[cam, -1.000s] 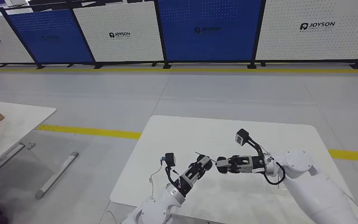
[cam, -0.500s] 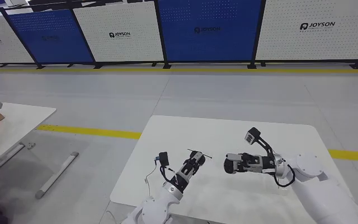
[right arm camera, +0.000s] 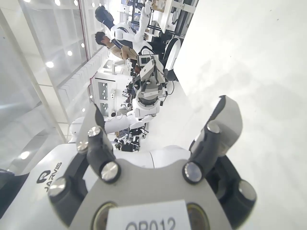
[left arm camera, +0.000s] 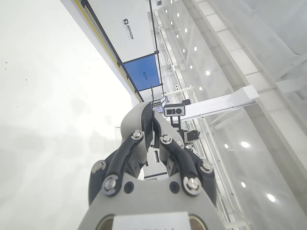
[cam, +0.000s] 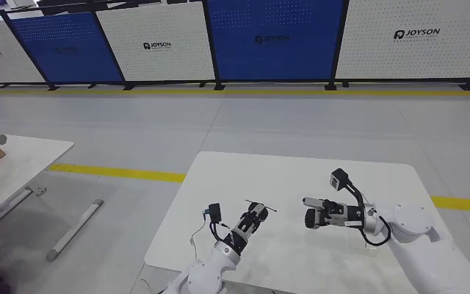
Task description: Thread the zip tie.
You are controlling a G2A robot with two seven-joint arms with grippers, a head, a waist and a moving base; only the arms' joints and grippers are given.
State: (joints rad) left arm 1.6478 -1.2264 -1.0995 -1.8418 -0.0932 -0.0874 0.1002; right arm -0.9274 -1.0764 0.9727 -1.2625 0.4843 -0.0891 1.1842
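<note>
- Setting first: a plain white table (cam: 294, 169) out on an open grey shop floor, with blue and white pegboard panels (cam: 275, 37) along the back and a yellow floor line (cam: 110, 171) running past it.
- The zip tie (cam: 260, 206) is a thin black strip. It's held up off the tabletop over the near left part of the table, and nothing else is touching it.
- It's pinched in the left gripper (cam: 256, 214). From the top view, a short bit pokes out on either side of the fingertips.
- In the left wrist view, the left gripper (left arm camera: 151, 114) has its dark pads clenched flat together on the strip. A skinny tail of the zip tie (left arm camera: 151, 94) sticks out past the tips.
- That grip makes sense. Clamping the tie crosswise keeps it from twisting and leaves an end free for the other arm to work with.
- The right gripper (cam: 309, 212) sits level with the left one and points at it, well apart. Its fingers are spread wide with nothing in them, and its own camera shows the same for the right gripper (right arm camera: 159, 107).
- Best guess is that the right arm is still backing away from the tie so it has a straight line in.
- The tie is too small to say whether it's already looped through its head.
</note>
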